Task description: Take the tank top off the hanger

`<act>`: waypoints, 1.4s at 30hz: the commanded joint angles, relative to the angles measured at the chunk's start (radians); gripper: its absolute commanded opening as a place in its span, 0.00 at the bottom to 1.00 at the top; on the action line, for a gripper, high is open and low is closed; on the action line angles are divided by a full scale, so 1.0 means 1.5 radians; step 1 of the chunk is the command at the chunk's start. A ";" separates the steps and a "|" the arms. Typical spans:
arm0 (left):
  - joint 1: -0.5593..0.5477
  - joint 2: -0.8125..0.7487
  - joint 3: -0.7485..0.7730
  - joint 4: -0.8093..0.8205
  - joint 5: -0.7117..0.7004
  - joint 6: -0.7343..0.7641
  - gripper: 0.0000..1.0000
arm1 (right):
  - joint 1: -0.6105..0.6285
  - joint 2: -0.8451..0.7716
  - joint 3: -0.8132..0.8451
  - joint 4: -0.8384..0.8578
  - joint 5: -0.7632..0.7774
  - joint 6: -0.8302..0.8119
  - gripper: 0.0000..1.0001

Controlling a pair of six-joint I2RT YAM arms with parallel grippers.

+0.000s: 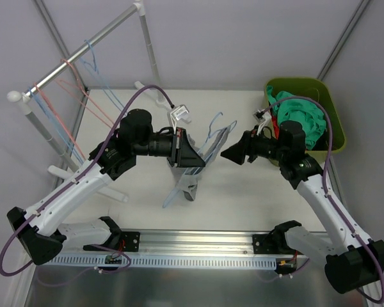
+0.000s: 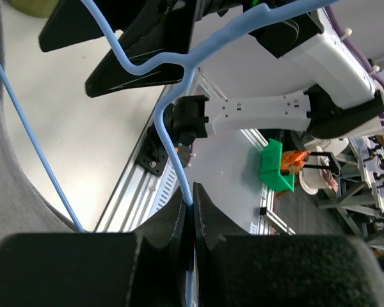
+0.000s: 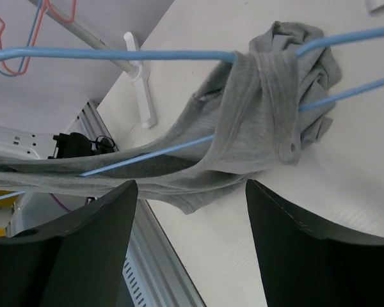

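Left gripper: the left gripper [image 2: 193, 195] has its jaws pinched tight on the thin blue wire of the hanger [image 2: 173, 137], just below the hook's bend.
Right gripper: the right gripper [image 3: 191, 187] stands with its jaws wide apart and nothing between them, facing the garment from the right, near it but not touching.
Hanger: held up above the table [image 1: 243, 192] at mid-table, tilted, its arms reaching towards the right gripper.
Tank top: the grey tank top [image 3: 262, 109] is on the hanger, a strap looped over one blue arm; the body sags down and its bunched end lies on the table.
Bin: a green bin [image 1: 336, 121] at the far right holds teal clothes [image 1: 304, 115].
Rack: a metal rail [image 1: 83, 51] at the far left carries red and blue hangers [image 1: 73, 89].
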 commanded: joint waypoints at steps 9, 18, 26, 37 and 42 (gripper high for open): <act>-0.037 -0.064 -0.014 0.041 0.055 0.015 0.00 | 0.093 0.054 0.081 0.052 0.178 -0.076 0.42; -0.037 -0.079 -0.039 0.040 0.036 0.023 0.00 | 0.092 0.032 0.082 0.042 0.301 -0.096 0.00; -0.037 -0.076 -0.060 0.041 0.050 0.020 0.00 | 0.012 0.049 0.166 -0.057 0.424 -0.121 0.00; -0.041 -0.028 0.085 0.045 0.068 0.070 0.00 | -0.075 0.131 0.136 -0.033 0.251 -0.065 0.00; -0.086 0.078 0.280 0.075 0.002 0.238 0.00 | -0.076 -0.027 0.014 -0.014 0.250 -0.027 0.00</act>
